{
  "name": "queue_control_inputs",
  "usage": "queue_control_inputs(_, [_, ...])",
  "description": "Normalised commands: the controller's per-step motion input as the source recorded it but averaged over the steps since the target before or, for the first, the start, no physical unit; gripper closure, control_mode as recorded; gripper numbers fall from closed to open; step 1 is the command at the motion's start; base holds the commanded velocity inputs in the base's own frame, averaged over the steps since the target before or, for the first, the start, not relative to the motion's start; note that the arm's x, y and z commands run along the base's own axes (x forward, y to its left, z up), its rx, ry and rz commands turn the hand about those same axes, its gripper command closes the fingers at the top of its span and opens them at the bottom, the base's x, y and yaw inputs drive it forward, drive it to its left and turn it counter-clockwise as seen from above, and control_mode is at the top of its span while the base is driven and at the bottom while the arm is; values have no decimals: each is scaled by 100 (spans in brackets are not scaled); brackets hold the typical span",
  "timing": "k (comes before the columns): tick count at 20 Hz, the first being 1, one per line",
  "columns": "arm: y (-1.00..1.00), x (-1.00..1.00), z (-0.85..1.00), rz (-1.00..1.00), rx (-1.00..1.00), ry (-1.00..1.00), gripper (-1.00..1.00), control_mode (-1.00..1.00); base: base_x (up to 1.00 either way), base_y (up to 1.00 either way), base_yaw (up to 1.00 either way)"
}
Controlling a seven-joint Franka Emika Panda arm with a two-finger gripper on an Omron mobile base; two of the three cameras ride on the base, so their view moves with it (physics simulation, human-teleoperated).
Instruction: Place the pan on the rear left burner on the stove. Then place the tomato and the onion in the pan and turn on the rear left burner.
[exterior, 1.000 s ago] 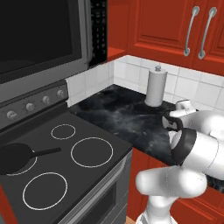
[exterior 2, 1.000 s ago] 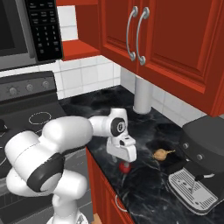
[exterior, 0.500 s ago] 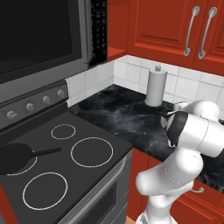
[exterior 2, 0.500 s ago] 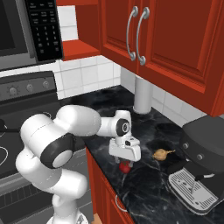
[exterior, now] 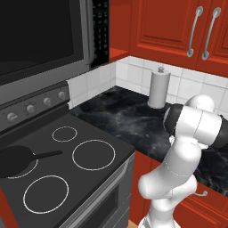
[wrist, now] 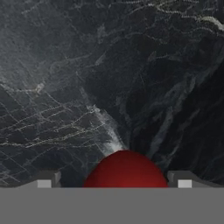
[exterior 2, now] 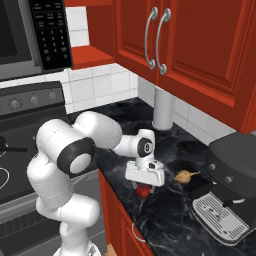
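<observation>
Pincer [exterior 2: 144,186] hangs spread wide over the tomato [wrist: 126,169], which sits between its tips on the black tabletop [exterior 2: 165,210], onion [exterior 2: 183,176] at 3 o'clock. Closing off-centre could squirt the glossy ball away.

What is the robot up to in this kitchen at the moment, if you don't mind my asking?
The arm has lowered its gripper over the tomato on the black counter. In the hand view the tomato sits between the two open fingertips, not yet clamped. The onion lies on the counter beside it, towards the coffee machine. The pan already sits on the stove, over a burner ring, with nothing in it.
</observation>
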Motion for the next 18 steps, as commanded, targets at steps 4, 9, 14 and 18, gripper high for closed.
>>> queue_control_inputs(4, [0, 0, -21, 2, 6, 3, 100, -100, 0, 0, 0])
queue_control_inputs(9, [18, -5, 6, 0, 1, 0, 100, -100, 0, 0, 0])
queue_control_inputs(14, [36, -1, 29, 0, 1, 0, 100, -100, 0, 0, 0])
queue_control_inputs(18, [51, 0, 61, 0, 0, -6, 100, -100, 0, 0, 0])
